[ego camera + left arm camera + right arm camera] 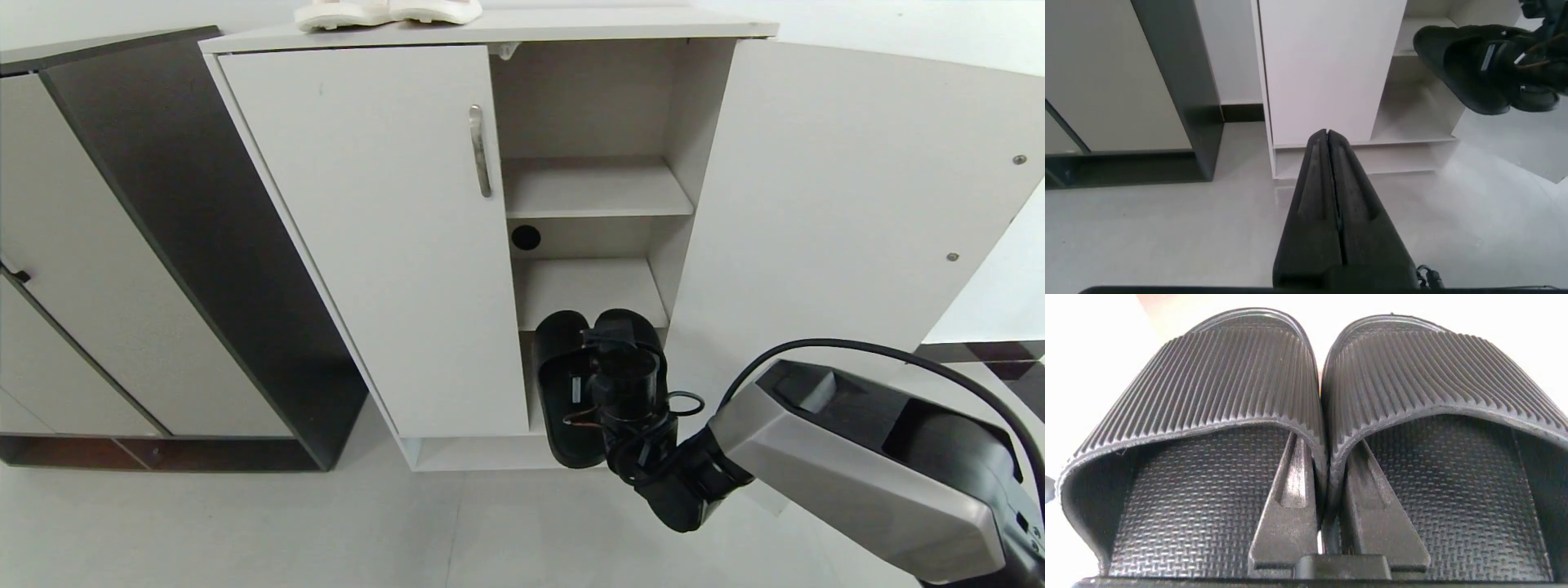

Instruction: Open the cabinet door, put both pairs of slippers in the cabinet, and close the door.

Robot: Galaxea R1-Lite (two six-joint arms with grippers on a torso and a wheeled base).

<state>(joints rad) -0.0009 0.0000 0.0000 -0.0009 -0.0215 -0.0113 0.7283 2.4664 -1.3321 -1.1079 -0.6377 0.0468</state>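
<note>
The right arm (857, 465) is extended toward the open cabinet (384, 229), jaws clamping the black slippers (563, 384); left jaws pressed together.

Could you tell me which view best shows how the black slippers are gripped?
The right wrist view: the right hand pinches the black slippers by their adjoining walls, one finger inside each. Head and left wrist views show the pair from outside.
</note>
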